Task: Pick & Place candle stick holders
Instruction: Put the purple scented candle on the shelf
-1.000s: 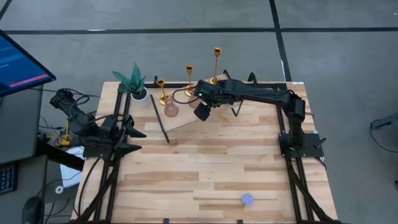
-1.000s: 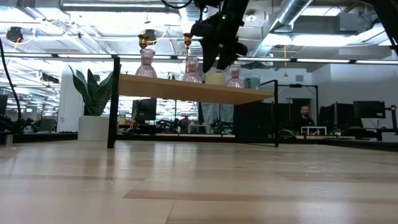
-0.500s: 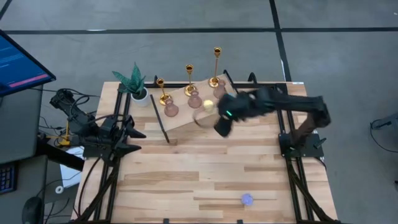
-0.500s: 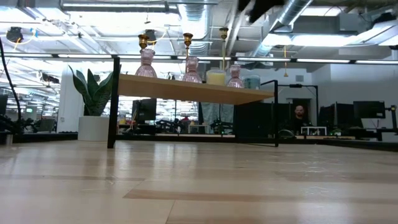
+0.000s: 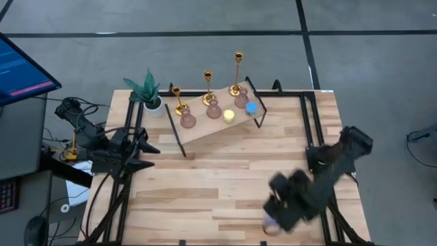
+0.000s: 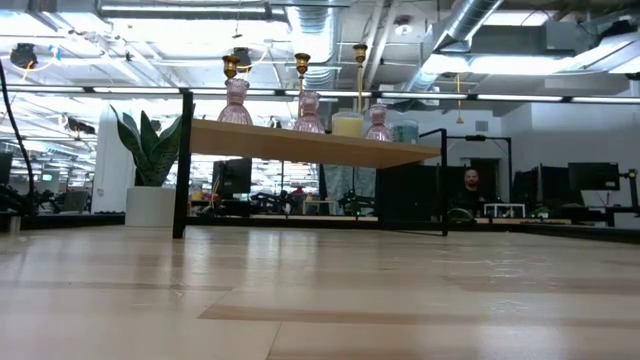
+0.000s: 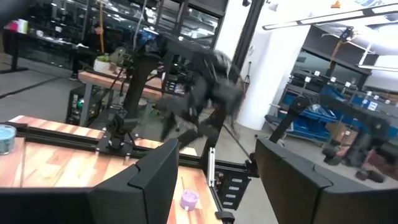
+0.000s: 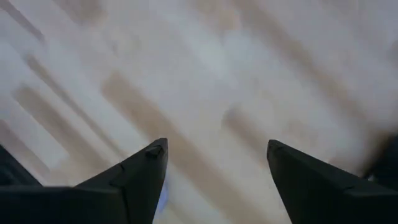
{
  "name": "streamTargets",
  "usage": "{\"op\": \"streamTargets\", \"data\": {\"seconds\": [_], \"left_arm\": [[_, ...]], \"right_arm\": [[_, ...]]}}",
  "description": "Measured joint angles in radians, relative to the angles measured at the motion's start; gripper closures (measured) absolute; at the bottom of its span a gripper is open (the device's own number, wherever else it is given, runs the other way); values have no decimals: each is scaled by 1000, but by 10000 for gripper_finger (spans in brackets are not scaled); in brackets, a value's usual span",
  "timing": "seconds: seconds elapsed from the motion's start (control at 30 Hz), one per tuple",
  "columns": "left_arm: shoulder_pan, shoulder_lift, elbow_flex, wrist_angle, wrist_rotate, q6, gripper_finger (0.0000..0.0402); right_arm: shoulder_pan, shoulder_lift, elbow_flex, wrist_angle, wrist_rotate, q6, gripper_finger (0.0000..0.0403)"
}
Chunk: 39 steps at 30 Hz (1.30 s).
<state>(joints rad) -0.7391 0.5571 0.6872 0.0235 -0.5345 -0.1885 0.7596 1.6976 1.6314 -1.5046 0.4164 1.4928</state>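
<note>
From above, I see a small wooden shelf (image 5: 205,126) standing at the far side of the table (image 5: 205,191). On the shelf there are three gold candlesticks (image 5: 207,85) of different heights, and just in front of them three pink holders (image 5: 188,121). A yellow light (image 5: 229,115) and a blue light (image 5: 251,108) sit on the same shelf beside the pink ones. A potted plant (image 5: 149,92) stands at the left end of the shelf. The right gripper (image 5: 280,212) is high over the near part of the table, blurred, close to a small purple light (image 5: 270,220). The left gripper (image 5: 147,154) waits at the left edge of the table, well apart from the shelf.

From table height, the shelf (image 6: 310,145) carries the pink holders (image 6: 236,103) and the gold candlesticks (image 6: 301,70) behind them. The plant (image 6: 152,165) stands to the left. No arm shows here. A person (image 6: 470,185) is far behind in the room.

In the left wrist view, the two dark fingers (image 7: 155,180) stand apart with nothing between them. The purple light (image 7: 189,200) lies on the table beyond them, and the other arm is a blurred dark shape farther off.

In the right wrist view, the fingers (image 8: 146,171) are also apart and hold nothing; under them only blurred wood shows.
</note>
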Motion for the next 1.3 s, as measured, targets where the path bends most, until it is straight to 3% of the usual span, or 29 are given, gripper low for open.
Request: {"op": "streamTargets", "data": {"seconds": [0.2, 0.43, 0.8, 1.07, 1.3], "left_arm": [[0, 0, 0, 1, 11, 18, 187], [0, 0, 0, 3, 10, 35, 187], [0, 0, 0, 4, 8, 35, 187], [0, 0, 0, 9, 8, 35, 187], [0, 0, 0, 10, 8, 34, 187]], "right_arm": [[272, 145, -138, 248, -19, 443, 116], [440, 359, -144, 416, 82, 628, 106], [440, 535, -139, 443, 216, 693, 106], [388, 552, -148, 365, 275, 672, 106], [345, 546, -198, 428, 331, 617, 106]]}}
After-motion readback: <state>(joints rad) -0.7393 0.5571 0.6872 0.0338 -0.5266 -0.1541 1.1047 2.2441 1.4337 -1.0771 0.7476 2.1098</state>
